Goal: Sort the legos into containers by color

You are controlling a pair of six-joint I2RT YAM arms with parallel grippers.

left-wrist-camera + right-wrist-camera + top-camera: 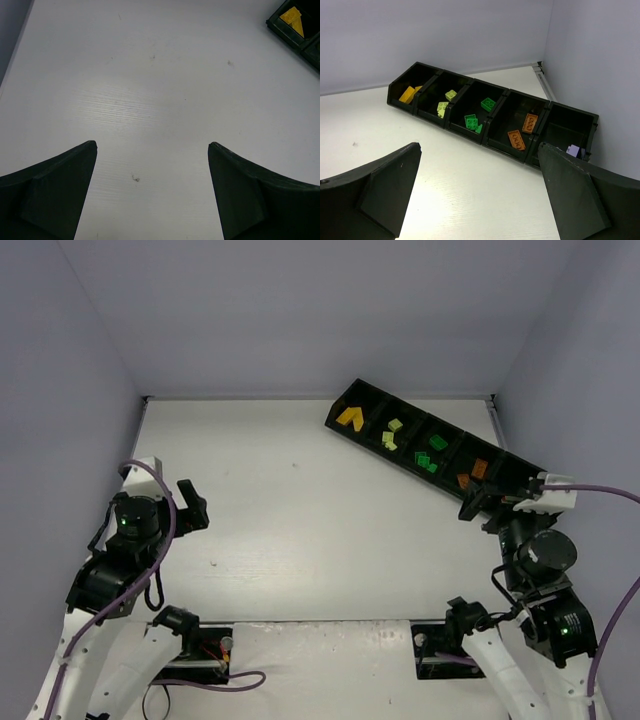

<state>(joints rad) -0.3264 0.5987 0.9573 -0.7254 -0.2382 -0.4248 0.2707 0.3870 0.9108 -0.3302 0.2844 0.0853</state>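
A row of black containers [336, 416] runs diagonally across the far right of the table. The legos lie in them by colour: yellow [349, 417], lime [392, 432], green [432, 452], orange [474, 473]. The right wrist view shows the same row [470, 134] with yellow [408, 93], lime [446, 101], green [479, 115] and orange [522, 131] bricks, and a lilac one [573, 150] in the end bin. My right gripper [480, 146] is open and empty, just short of that row's near end [483, 510]. My left gripper [192, 502] is open and empty over bare table at the left [152, 145].
Grey walls close the table [300, 500] in on the left, back and right. The bin row's far end with the yellow bricks [292, 17] shows at the top right of the left wrist view. Cables trail from both arm bases at the near edge.
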